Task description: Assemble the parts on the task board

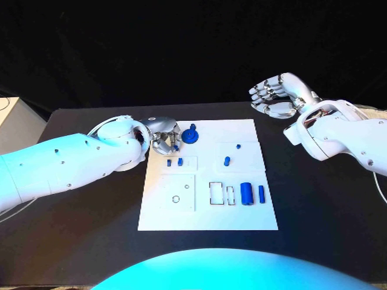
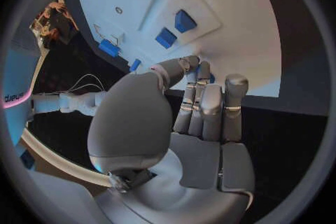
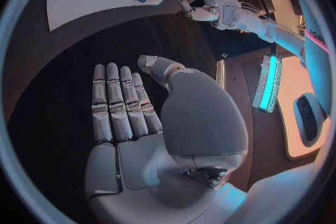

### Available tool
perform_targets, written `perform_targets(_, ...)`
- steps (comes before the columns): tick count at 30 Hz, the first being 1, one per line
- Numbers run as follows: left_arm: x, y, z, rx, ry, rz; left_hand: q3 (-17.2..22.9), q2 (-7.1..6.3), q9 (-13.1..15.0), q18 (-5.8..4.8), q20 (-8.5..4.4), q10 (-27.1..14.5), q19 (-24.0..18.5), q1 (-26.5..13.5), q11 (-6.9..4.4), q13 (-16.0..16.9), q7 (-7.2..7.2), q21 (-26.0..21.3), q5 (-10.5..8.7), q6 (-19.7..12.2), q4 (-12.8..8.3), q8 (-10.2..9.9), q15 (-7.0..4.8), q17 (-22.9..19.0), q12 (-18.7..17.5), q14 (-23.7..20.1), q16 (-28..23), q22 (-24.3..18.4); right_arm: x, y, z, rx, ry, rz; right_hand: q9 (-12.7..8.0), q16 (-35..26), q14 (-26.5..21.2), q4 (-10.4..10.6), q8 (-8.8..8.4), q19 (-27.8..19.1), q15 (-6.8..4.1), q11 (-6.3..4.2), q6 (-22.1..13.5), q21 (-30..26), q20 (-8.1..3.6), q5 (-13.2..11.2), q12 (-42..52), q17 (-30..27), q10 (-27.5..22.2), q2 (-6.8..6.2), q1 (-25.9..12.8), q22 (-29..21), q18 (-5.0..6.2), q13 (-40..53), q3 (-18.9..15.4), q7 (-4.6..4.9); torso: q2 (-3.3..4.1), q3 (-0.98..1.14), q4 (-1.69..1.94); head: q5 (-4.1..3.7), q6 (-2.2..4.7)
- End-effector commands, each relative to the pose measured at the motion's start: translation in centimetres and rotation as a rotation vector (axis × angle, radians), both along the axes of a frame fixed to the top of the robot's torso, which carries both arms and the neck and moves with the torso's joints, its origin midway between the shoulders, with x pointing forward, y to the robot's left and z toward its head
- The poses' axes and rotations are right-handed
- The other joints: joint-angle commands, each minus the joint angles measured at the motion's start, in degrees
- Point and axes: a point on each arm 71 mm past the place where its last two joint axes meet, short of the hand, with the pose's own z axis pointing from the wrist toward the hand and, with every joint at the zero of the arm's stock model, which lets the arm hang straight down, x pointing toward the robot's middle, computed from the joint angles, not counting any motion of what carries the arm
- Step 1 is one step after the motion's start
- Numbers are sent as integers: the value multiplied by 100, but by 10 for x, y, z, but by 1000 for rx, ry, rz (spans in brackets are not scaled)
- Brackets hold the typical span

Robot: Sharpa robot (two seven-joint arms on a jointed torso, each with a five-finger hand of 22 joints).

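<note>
The left hand (image 1: 165, 136) sits over the board's (image 1: 246, 223) upper-left corner, fingers curled inward with their tips at a small blue piece (image 1: 176, 147). Whether they actually pinch it, I cannot tell. Just at its 3 o'clock stands a round blue knob (image 1: 191, 135). The right hand (image 1: 279, 95) hangs off the board at about 1 o'clock, well apart from every part, fingers straight and side by side, holding nothing.

Toward 5 o'clock on the board lie a fat cylinder (image 1: 246, 194) and a thin pin (image 1: 262, 194), long axes running 12 to 6. Two short pegs (image 1: 175, 162) sit mid-left, another (image 1: 227, 161) right of centre.

These parts look small, rigid, light and probably smooth plastic. The cylinder will likely roll, so pinch it across the middle of its length.
</note>
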Motion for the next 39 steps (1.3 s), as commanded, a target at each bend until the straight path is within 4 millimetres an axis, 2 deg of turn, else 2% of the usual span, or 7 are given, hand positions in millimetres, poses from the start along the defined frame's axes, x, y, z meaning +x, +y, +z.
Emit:
perform_targets(1,-1,-3,-1,10,16,-10,-30,-10,9,-68,-8,21,10,-68,1,3,2,1,-20,52,-1,-20,2,-4,-11,48,28,-7,-1,2,0,-2,-1,19,7,-25,-52,20,-33,-3,-4,6,-32,-27,43,28,-4,-5,-42,-11,-41,-5,75,-2,-2,15,-2,3,2,6,0)
perform_targets(25,0,-7,-5,24,44,-19,-48,-7,15,-60,-10,37,-21,-89,-1,13,-1,-32,-31,60,15,-30,2,-63,-48,22,4,-47,-1,2,0,-2,-1,20,7,-25,-52,20,-33,-3,-4,6,-32,-27,43,28,-4,-5,-42,-11,-41,-5,75,-2,-2,15,-3,7,2,-16,0)
perform_targets(39,-1,-8,-8,40,67,-20,-183,-36,45,-61,-17,120,-26,-156,-45,108,-40,-80,-55,104,42,-41,-22,19,-29,41,46,-75,0,2,0,-5,-3,21,13,-23,-56,26,-35,8,-3,5,-32,-51,46,29,-4,-19,-43,-14,-42,-27,77,-2,-3,13,0,2,0,-11,0)
